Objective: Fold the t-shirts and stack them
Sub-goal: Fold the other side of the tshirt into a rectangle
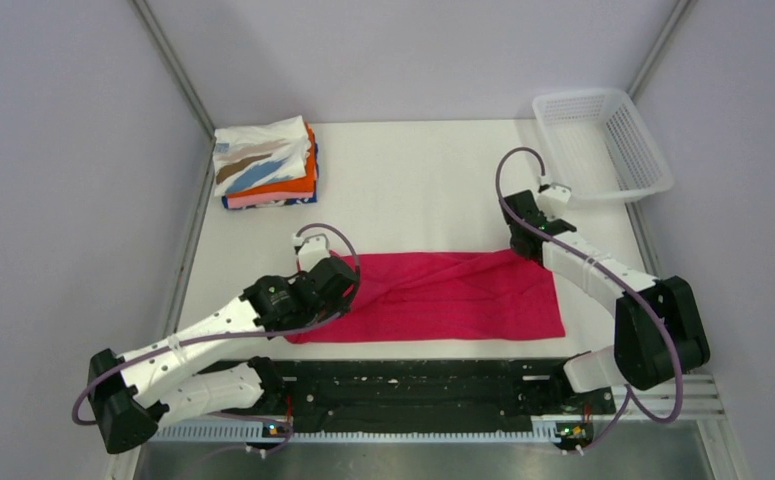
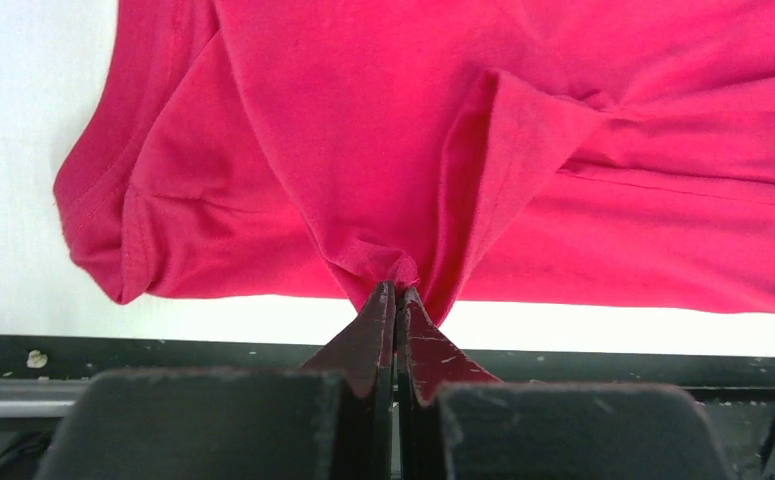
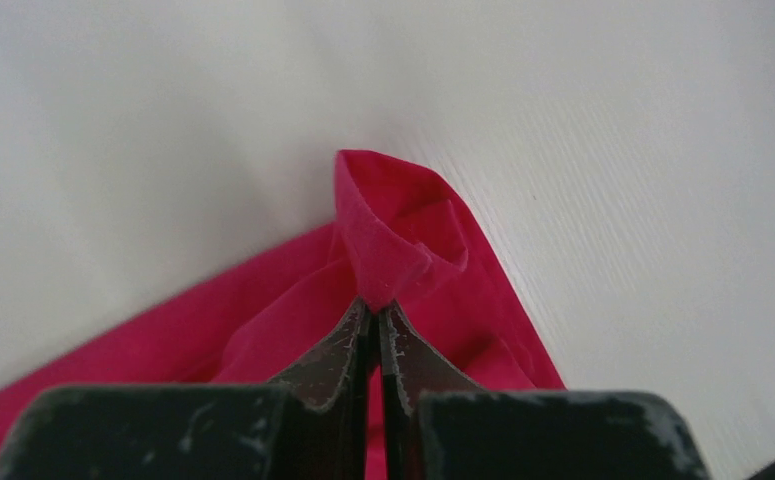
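Note:
A magenta-red t-shirt (image 1: pixel 443 295) lies spread in a wide band near the table's front edge. My left gripper (image 1: pixel 335 272) is shut on a pinch of its left end, seen in the left wrist view (image 2: pixel 396 288) with the cloth (image 2: pixel 463 150) bunched at the tips. My right gripper (image 1: pixel 523 238) is shut on the shirt's far right corner, seen in the right wrist view (image 3: pixel 374 305) with the corner (image 3: pixel 393 225) curled up above the tips. A stack of folded t-shirts (image 1: pixel 266 165) sits at the back left, a white one with tan and blue streaks on top.
A white plastic mesh basket (image 1: pixel 603 140) stands at the back right corner. The black rail (image 1: pixel 413 385) with the arm bases runs along the table's front edge. Grey walls enclose the table on both sides.

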You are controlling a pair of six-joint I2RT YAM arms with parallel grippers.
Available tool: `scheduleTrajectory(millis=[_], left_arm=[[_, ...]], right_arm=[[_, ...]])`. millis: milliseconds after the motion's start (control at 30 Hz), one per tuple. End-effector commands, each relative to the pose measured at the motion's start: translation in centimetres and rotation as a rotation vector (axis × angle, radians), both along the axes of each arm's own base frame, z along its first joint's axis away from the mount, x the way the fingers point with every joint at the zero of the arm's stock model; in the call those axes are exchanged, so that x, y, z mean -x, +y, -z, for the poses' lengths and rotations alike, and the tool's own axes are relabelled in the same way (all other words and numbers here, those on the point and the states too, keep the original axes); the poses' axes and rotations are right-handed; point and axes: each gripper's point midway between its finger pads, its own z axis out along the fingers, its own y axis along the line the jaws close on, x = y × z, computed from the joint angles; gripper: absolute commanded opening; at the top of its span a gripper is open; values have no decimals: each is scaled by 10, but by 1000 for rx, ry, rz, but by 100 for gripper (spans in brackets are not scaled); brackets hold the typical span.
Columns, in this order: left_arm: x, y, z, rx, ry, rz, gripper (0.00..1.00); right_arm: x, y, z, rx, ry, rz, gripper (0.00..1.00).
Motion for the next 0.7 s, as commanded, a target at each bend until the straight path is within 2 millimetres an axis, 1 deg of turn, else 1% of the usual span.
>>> scheduleTrajectory(millis=[0,33,67,100,133,167,200,233,300,333,367,400,433,500,533,567,600,667], left_arm=[[11,9,13,-7,37,-29,0],[13,10,17,-8,45,-26,1],[15,9,19,-7,54,-20,9],[16,8,20,-1,60,-12,21],[17,6,20,6,66,2,31],[19,4,20,13,73,16,38],[21,2,19,22,78,33,45],[22,0,17,32,78,50,53],[24,-5,11,55,68,90,71],[22,-6,7,68,52,98,85],[21,-8,3,79,35,106,94],[16,-10,-2,87,6,112,98],[10,-11,-6,95,-30,106,99],[-5,-15,-14,106,-105,94,99],[-13,-16,-17,106,-136,80,99],[-21,-18,-22,100,-161,76,99],[-32,-17,-26,97,-181,58,99],[-54,-16,-26,97,-198,22,99]], right_arm=[[38,-14,10,-3,29,99,7],[46,-17,14,-6,41,121,13],[55,-20,19,-8,58,139,16],[63,-23,22,-7,67,154,22],[70,-27,24,0,73,174,34],[75,-31,22,8,71,191,48],[79,-36,18,16,59,220,60],[82,-41,11,26,46,237,67],[83,-45,-6,26,-4,256,78],[82,-45,-12,16,-26,252,82],[81,-45,-19,3,-48,245,85],[79,-43,-24,-9,-65,230,87],[77,-40,-28,-26,-78,203,87],[68,-26,-33,-83,-112,113,88],[62,-14,-33,-124,-126,33,88],[47,5,-40,-188,-184,-62,88],[38,25,-45,-250,-225,-162,89],[25,65,-52,-372,-292,-355,93]])
